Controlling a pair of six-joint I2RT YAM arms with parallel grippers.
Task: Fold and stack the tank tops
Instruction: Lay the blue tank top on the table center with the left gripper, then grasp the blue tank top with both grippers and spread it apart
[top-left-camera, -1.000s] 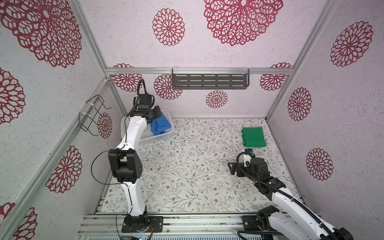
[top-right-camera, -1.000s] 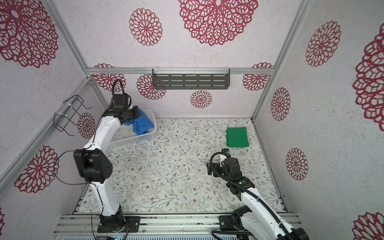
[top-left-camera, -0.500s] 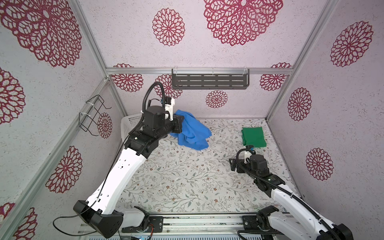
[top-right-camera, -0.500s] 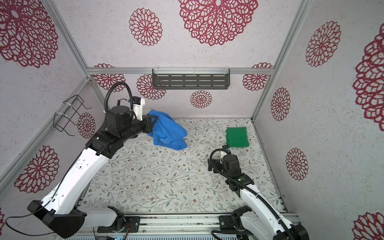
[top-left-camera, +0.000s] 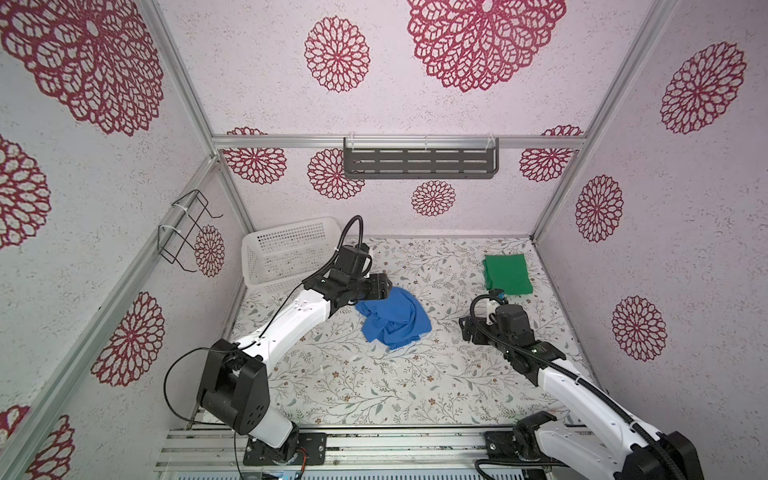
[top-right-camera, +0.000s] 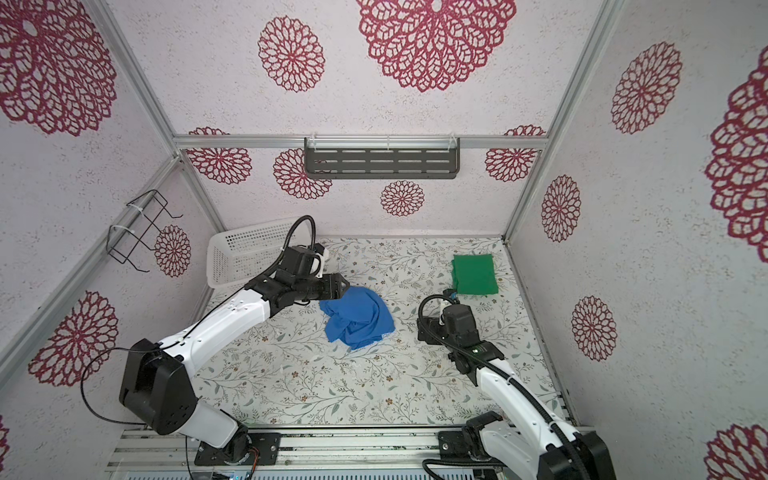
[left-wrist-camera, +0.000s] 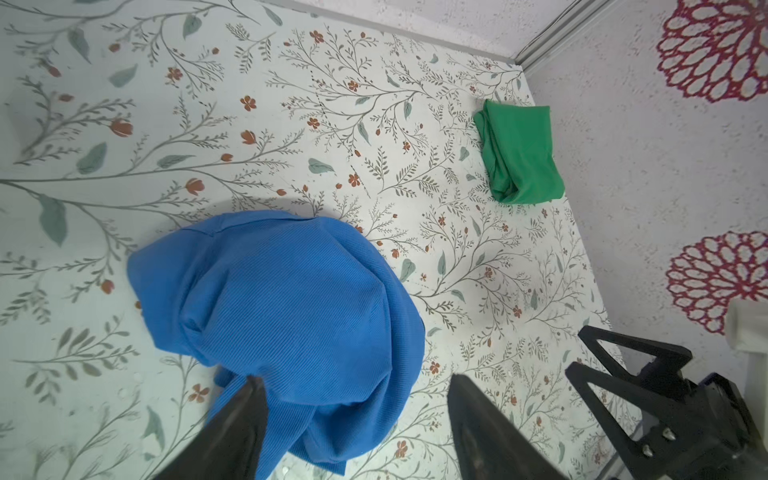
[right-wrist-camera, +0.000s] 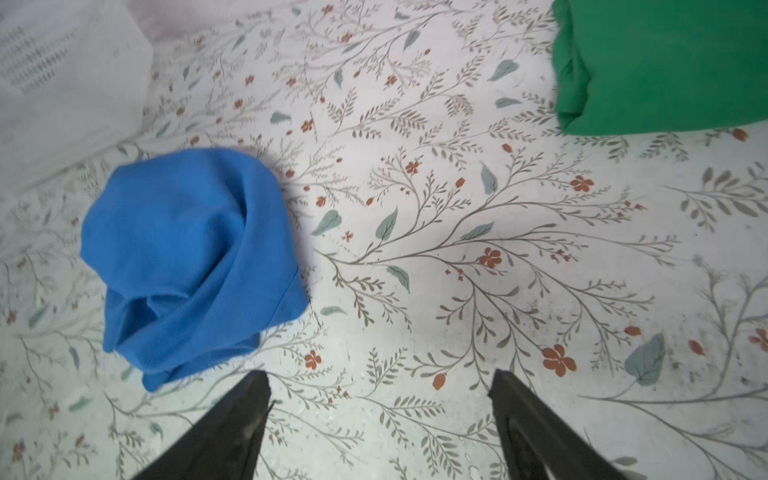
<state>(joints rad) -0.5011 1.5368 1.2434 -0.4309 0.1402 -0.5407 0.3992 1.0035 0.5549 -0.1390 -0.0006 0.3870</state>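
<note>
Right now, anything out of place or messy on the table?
The blue tank top lies in a crumpled heap mid-table, unfolded, by the open left gripper. The green tank top sits folded near the far right corner. Nothing else odd.

My left arm stretches forward, the left pincer spread wide. My right arm is bent, the right pincer parted too.

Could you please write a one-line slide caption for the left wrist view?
Open left gripper over the crumpled blue tank top, with the folded green tank top lying apart on the floral table.
</note>
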